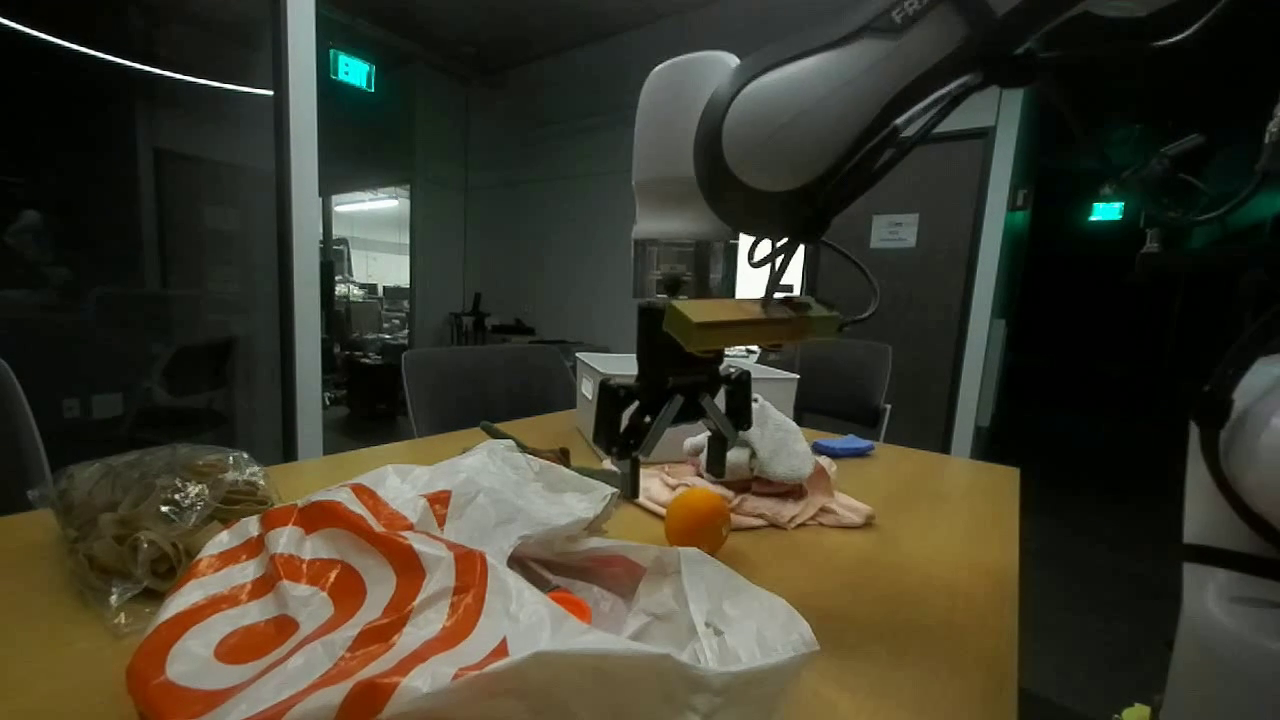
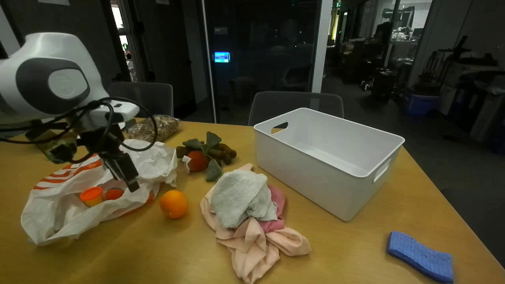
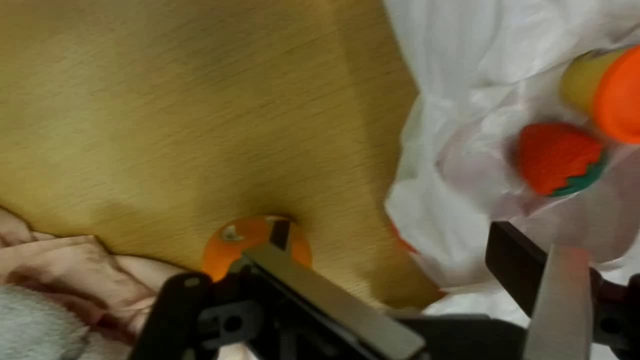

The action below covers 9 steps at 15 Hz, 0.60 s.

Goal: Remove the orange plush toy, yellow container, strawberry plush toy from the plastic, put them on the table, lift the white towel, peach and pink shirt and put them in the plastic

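Note:
The plastic bag (image 1: 360, 590) (image 2: 51, 221) is white with red-orange rings and lies open on the table. Inside it, the yellow container (image 2: 94, 200) (image 3: 582, 84) with an orange lid lies beside the red strawberry plush toy (image 2: 114, 193) (image 3: 555, 157). The orange plush toy (image 1: 698, 520) (image 2: 173, 204) (image 3: 225, 250) sits on the table between bag and clothes. The white towel (image 2: 241, 197) is heaped on the peach shirt (image 2: 252, 252) and pink shirt (image 2: 276, 205). My gripper (image 1: 672, 478) (image 3: 397, 250) is open and empty above the orange toy and the bag's edge.
A white bin (image 1: 605, 385) (image 2: 307, 177) stands behind the clothes. A leafy plush (image 2: 197, 161) lies on brown items behind the orange toy. A clear bag of tan material (image 1: 150, 540) (image 2: 156, 128) lies past the plastic bag. A blue sponge (image 2: 420, 256) lies near the table edge.

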Each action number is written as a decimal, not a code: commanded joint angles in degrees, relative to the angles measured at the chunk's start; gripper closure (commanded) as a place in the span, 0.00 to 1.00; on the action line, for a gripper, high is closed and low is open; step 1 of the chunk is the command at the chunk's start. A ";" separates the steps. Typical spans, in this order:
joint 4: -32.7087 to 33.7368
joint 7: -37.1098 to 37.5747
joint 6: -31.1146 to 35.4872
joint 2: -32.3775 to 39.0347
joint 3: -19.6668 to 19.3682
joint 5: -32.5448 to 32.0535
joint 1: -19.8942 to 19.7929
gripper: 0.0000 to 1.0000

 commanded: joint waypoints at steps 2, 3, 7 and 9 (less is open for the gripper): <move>1.15 -11.60 2.09 1.81 1.10 8.51 5.13 0.00; 1.44 -14.58 2.67 2.90 1.22 9.79 5.78 0.00; 3.16 -25.98 5.39 9.10 0.44 14.70 7.60 0.00; 4.27 -30.59 5.84 12.15 0.26 16.33 7.67 0.00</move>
